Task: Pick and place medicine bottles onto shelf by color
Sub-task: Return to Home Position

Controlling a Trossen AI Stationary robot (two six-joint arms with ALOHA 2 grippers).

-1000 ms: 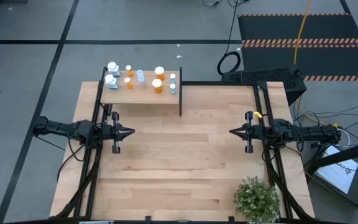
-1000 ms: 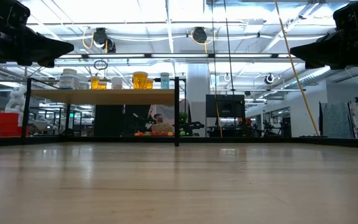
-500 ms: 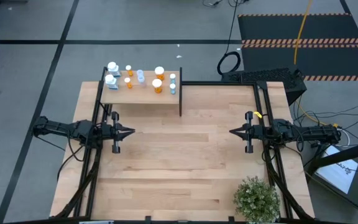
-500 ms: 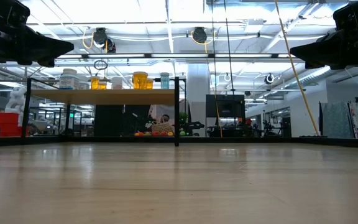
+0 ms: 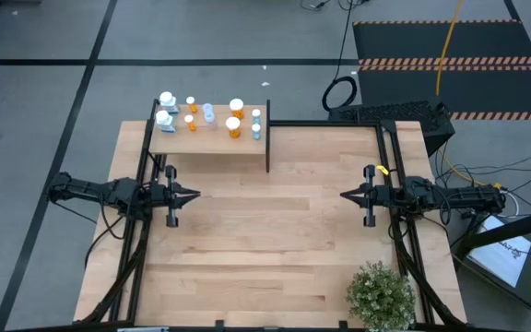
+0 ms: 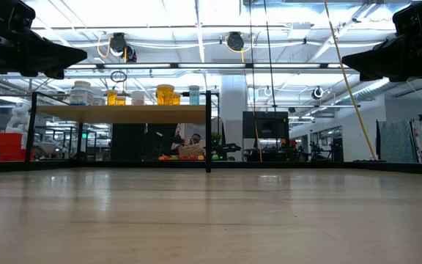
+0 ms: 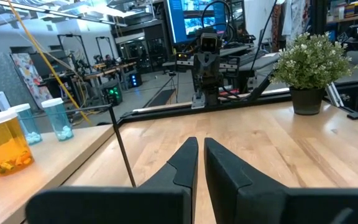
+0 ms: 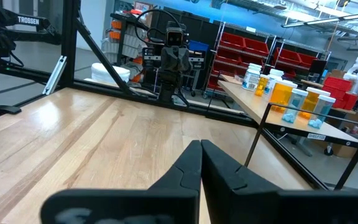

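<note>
Several medicine bottles with white caps stand upright on the shelf (image 5: 212,141), a small raised wooden board at the table's far left. White ones (image 5: 166,109) are at its left end, orange ones (image 5: 235,118) in the middle and bluish ones (image 5: 255,123) by the black end panel. My left gripper (image 5: 195,195) hovers shut and level at the table's left side, just nearer than the shelf. My right gripper (image 5: 344,195) faces it, shut, from the right side. Neither holds anything. The left wrist view shows an orange bottle (image 7: 5,143) and bluish bottles (image 7: 58,118). The right wrist view shows the bottle row (image 8: 291,93).
A green potted plant (image 5: 381,295) stands at the table's near right corner. Black frame rails (image 5: 141,231) run along both sides under the arms. A black box-like object lies beyond the far edge. Bare wooden tabletop (image 5: 265,231) stretches between the two grippers.
</note>
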